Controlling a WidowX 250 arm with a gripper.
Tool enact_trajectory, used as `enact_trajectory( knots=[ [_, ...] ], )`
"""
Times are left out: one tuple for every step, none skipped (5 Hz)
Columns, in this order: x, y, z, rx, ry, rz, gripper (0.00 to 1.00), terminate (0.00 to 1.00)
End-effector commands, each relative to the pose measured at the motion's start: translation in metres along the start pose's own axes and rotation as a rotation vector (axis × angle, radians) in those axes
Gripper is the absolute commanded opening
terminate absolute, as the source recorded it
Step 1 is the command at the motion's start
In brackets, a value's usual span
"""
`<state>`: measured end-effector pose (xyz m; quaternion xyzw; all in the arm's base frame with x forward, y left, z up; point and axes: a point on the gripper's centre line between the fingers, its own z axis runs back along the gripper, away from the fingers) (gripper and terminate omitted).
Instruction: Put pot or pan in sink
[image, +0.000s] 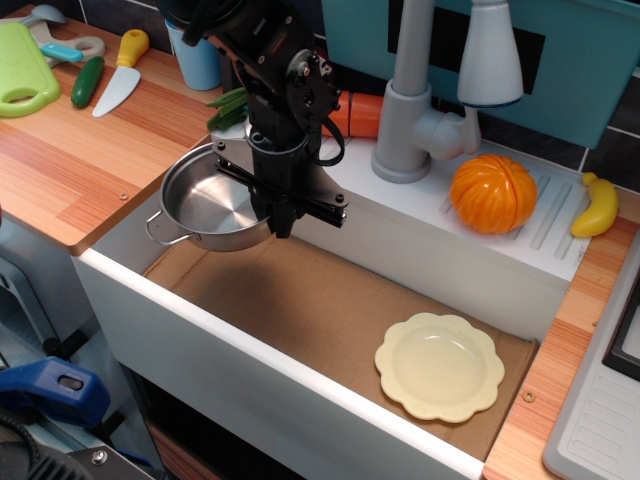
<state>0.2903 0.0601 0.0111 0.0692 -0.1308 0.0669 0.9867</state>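
Observation:
The shiny steel pot (210, 205) hangs tilted in the air above the far left end of the sink (300, 300), over its brown cardboard floor. My black gripper (280, 205) is shut on the pot's right rim and holds it up. One wire loop handle sticks out at the pot's lower left. The sink's white front wall runs along the near side, and the grey faucet (410, 100) stands on its ridged back rim.
A pale yellow scalloped plate (440, 366) lies at the sink's right end. An orange pumpkin (493, 193) and a banana (597, 205) sit on the drain rim. A green board (22, 70), knife (122, 72) and blue cup (197, 55) are on the wooden counter at left.

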Motion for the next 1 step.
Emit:
enact_trajectory(
  knots=[
    [0.0085, 0.0036, 0.0077, -0.013, -0.042, 0.001, 1.0, 1.0]
  ],
)
